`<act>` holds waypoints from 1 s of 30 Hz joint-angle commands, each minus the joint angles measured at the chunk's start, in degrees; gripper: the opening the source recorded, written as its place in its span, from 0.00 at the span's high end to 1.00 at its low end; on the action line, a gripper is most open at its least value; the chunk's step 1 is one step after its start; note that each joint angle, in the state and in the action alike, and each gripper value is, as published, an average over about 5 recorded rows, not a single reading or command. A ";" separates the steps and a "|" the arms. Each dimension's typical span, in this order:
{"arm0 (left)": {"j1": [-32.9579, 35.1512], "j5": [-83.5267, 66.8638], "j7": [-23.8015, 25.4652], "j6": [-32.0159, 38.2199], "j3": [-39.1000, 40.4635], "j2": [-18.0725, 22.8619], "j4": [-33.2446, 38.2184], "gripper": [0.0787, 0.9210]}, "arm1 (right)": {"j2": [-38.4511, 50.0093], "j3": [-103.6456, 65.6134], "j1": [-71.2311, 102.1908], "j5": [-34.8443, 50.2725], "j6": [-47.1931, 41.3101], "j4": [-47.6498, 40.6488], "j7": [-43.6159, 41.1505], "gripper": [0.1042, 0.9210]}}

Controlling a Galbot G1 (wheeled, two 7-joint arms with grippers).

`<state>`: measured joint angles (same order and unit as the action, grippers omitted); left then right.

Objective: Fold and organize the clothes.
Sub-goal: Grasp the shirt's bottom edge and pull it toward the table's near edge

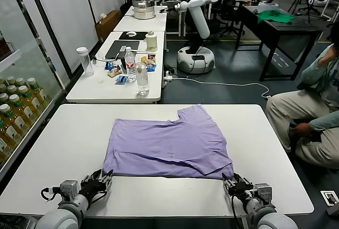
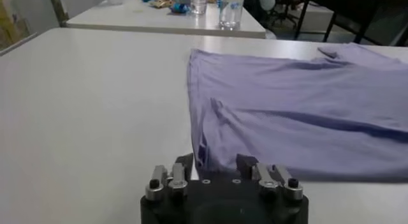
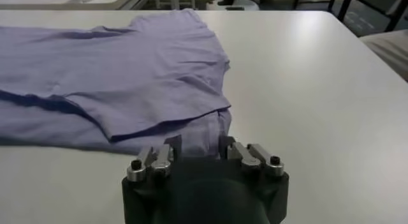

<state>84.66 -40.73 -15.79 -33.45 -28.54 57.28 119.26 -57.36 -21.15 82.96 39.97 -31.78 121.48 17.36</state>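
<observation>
I'm working in a busy lab, at a wide white desk (image 1: pixel 63 133) that fills the lower half of the head view. The T-shirt (image 1: pixel 169 144) lies in the middle of it, partly folded, one sleeve poking toward the upper centre of the frame and its hem edge nearest me. It looks thin, soft and light; I expect it to drape, wrinkle and slide on the smooth top, so the near bottom corners are where I'd take hold, both at once.

My left end effector (image 1: pixel 99 180) sits at the lower left, at the shirt's near left corner; from its wrist view the fingers stand apart with the hem corner between them, though I can't tell if they grip it. My right end effector (image 1: pixel 235 182) is at the lower right on the near right corner, fingers also apart around a bit of fabric.

A second desk (image 1: pixel 100 88) behind carries bottles (image 1: pixel 141 78), well apart from my reach. A seated person (image 1: pixel 312 117) is at right.
</observation>
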 commanded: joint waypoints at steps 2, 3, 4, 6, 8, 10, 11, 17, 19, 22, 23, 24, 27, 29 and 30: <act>0.73 0.51 -0.22 0.04 0.48 0.23 0.12 0.70 | -0.24 0.59 -0.25 0.37 0.41 -0.66 -0.17 0.87; 0.60 0.51 -0.18 0.04 0.52 0.31 0.23 0.74 | -0.26 0.54 -0.25 0.38 0.56 -0.63 -0.33 0.91; 0.49 0.50 -0.16 0.05 0.50 0.37 0.41 0.77 | -0.24 0.42 -0.19 0.52 0.61 -0.47 -0.45 0.94; 0.61 0.46 -0.19 0.07 0.03 0.26 1.06 0.84 | 0.05 -0.64 0.55 1.10 0.54 0.65 -0.63 0.98; 1.39 0.25 -0.27 0.09 -0.88 -0.15 2.33 0.90 | 0.65 -2.50 2.03 1.67 0.37 2.64 -0.83 0.99; 3.08 -0.15 -0.37 0.10 -2.05 -0.93 4.53 0.96 | 1.62 -5.04 4.75 1.87 0.08 5.50 -1.13 0.99; 4.32 -0.33 -0.44 0.10 -2.57 -1.33 5.91 0.97 | 2.08 -6.61 6.40 1.90 -0.14 7.12 -1.29 0.99; 14.63 -0.11 -1.36 0.13 -5.69 -3.03 13.40 0.99 | 3.19 -15.41 20.27 1.81 -0.86 16.19 -2.42 0.99; 17.50 0.61 -1.43 0.16 -6.54 -3.42 13.79 0.99 | 2.81 -16.62 24.71 1.06 -0.42 18.10 -2.75 0.99; 18.96 2.06 -0.80 0.16 -6.78 -3.75 12.14 0.98 | 1.43 -15.32 28.31 -1.34 0.29 19.51 -3.14 0.97; 18.89 2.44 -0.53 0.15 -6.67 -3.67 11.48 0.97 | 0.90 -14.37 28.69 -2.59 0.50 19.65 -3.23 0.94; 18.70 2.73 -0.29 0.14 -6.61 -3.55 11.03 0.95 | 0.45 -13.52 28.91 -3.77 0.68 19.78 -3.29 0.92; 18.76 3.02 -0.13 0.13 -7.94 -3.23 11.84 0.87 | 0.40 -13.91 28.50 -5.29 1.06 20.64 -3.32 0.82; 18.40 3.09 0.17 0.15 -10.19 -3.11 13.26 0.81 | 1.22 -16.68 27.00 -3.58 0.88 21.70 -3.14 0.74; 17.48 2.93 0.52 0.15 -11.30 -3.00 13.69 0.77 | 1.76 -18.29 25.17 -2.21 0.71 21.97 -2.99 0.71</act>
<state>99.19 -38.71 -15.87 -33.26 -36.09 54.58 130.06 -55.35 -35.74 103.43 39.00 -31.79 139.12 14.91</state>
